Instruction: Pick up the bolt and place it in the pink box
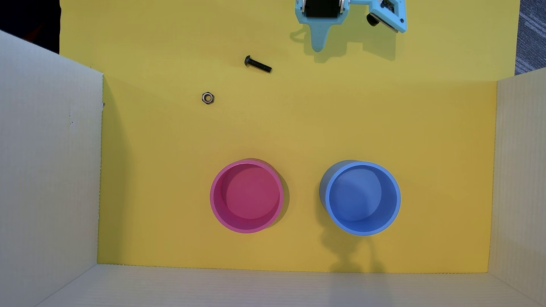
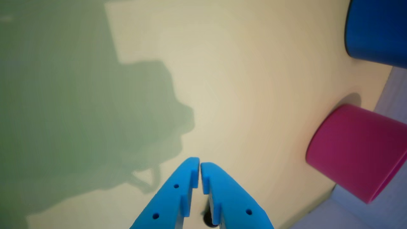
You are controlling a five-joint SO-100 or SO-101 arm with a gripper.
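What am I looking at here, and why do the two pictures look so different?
It is one small robot arm, seen by two cameras. The overhead view looks down on a yellow mat with cardboard walls; the arm's light-blue claw enters from the top edge. On the mat lie a black bolt and a grey nut, with a pink box and a blue tub standing apart. The wrist view rides on the arm: its claw is shut and holds nothing.
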